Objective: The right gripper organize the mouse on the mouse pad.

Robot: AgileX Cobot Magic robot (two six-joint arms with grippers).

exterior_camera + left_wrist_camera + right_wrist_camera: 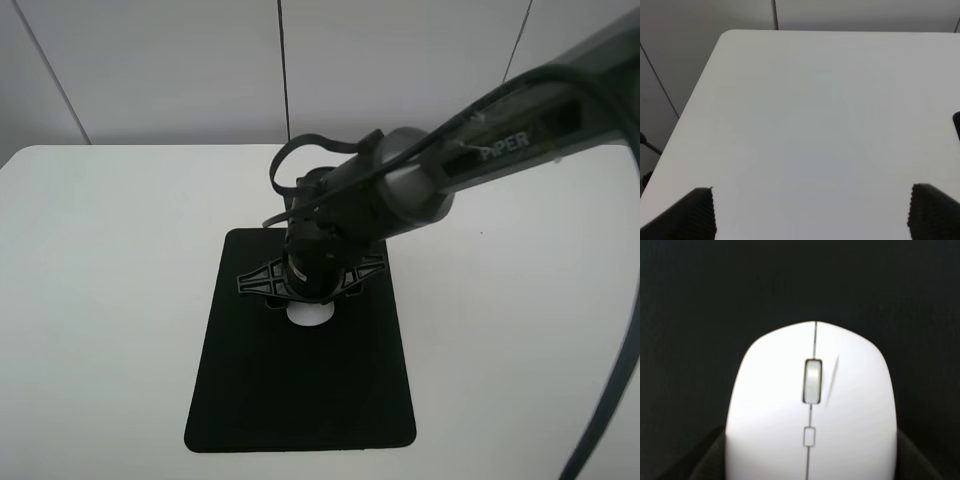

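Note:
The white mouse lies on the upper part of the black mouse pad. My right gripper points straight down over it and hides most of it. In the right wrist view the mouse fills the picture with its grey scroll wheel up, on the mouse pad. The right gripper has its fingers against both sides of the mouse. My left gripper is open and empty over bare white table.
The pad lies in the middle of a white table with rounded corners. A pale wall stands behind it. The right arm marked PIPER reaches in from the upper right, with a black cable hanging at the right edge.

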